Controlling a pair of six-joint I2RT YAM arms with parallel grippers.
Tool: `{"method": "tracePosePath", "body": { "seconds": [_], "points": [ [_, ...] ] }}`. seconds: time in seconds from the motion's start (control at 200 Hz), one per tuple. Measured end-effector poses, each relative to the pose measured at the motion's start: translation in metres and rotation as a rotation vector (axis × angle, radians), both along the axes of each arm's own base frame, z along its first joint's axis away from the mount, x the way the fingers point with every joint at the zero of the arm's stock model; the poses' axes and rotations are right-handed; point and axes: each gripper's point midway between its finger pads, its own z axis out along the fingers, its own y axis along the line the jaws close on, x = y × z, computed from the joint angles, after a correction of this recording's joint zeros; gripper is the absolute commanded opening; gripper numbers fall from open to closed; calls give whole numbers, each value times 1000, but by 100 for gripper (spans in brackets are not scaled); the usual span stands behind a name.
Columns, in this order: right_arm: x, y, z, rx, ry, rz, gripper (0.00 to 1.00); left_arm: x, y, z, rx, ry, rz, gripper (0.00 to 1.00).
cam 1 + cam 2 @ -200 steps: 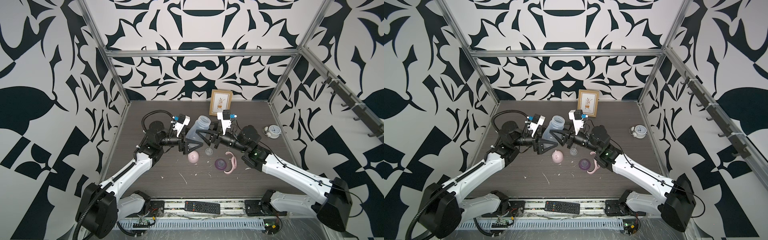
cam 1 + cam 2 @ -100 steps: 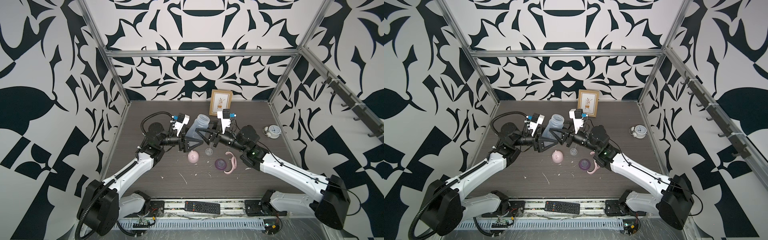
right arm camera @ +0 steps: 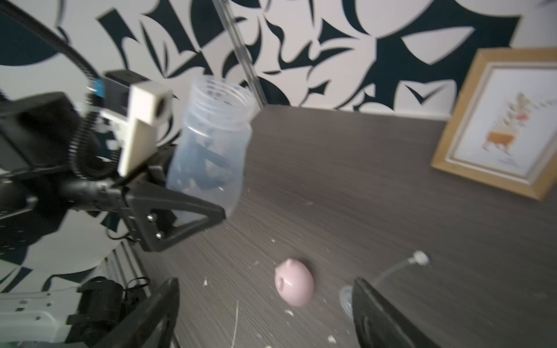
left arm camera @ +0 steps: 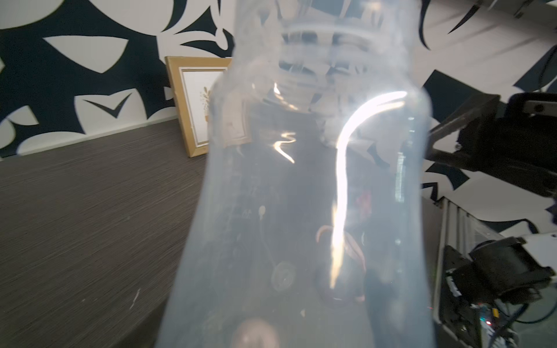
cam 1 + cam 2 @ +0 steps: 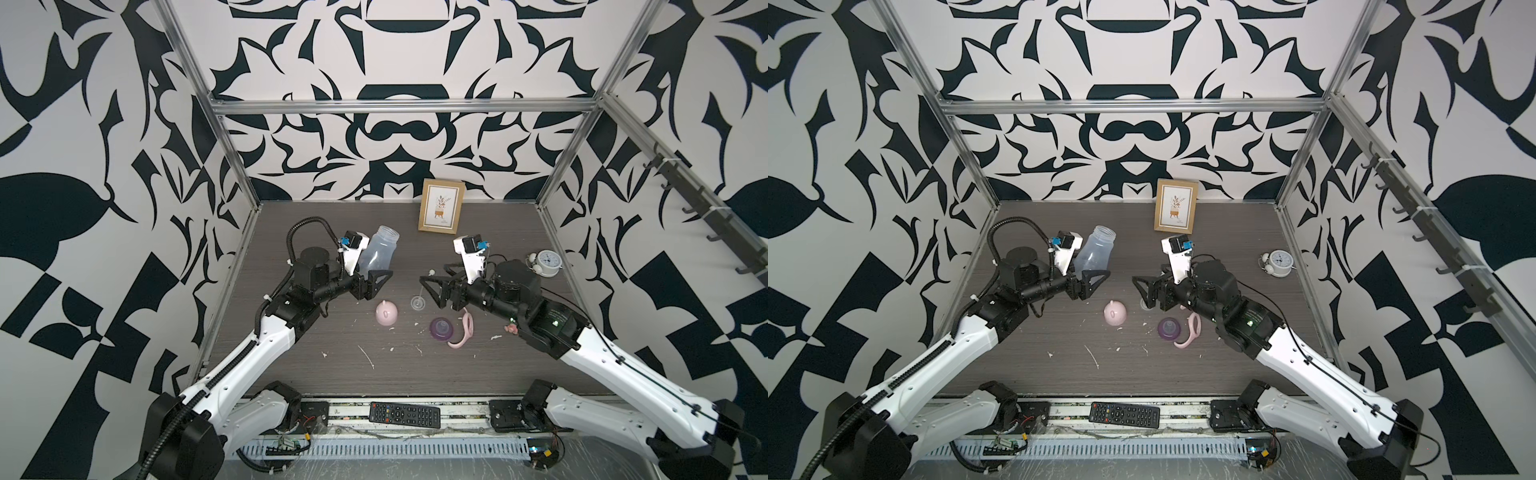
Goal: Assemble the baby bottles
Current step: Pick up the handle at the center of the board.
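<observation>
Seen from above, the handover has just finished. A second ago both arms met at the middle of the tabletop (image 5: 415, 374) with the translucent baby bottle (image 5: 380, 253) between them. Now the right arm has drawn back toward 3 o'clock and the left arm has carried the bottle off toward 10 o'clock. The left pincer (image 5: 379, 272) has narrowed onto the lower body of the bottle and holds it alone. One black finger shows in front of the bottle, the other only dimly through the plastic. The right pincer (image 5: 434, 277) has spread wide and holds nothing; the right wrist view shows only loose parts on the tabletop between its two fingers. That probably frees the right arm to fetch a part while the left arm steadies the bottle. The bottle appears lifted clear of the tabletop. Its long axis is tilted rather than upright: the open threaded neck points up and toward about 1 o'clock, and the base points down toward 7 o'clock. Nothing is fitted on the neck yet. The loose parts lie near the centre: the pink domed cap (image 5: 387, 313) at 6 o'clock of the bottle, and the clear straw (image 5: 417, 302) just in front of the right pincer. The purple nipple collar (image 5: 440, 328) lies beside the pink handle ring (image 5: 465, 330), which is partly under the right arm.
</observation>
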Motion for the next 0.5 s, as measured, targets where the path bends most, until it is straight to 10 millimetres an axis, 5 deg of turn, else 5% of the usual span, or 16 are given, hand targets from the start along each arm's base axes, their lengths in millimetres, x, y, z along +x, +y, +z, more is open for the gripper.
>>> {"method": "tracePosePath", "body": {
  "seconds": [0.255,0.5],
  "points": [
    [-24,-68,-103,-238,381,-287,67,1,18,-27,111,-41,72,0],
    [-54,-96,-184,-342,645,-431,56,-5,23,-32,125,-52,71,0]
  ]
}}
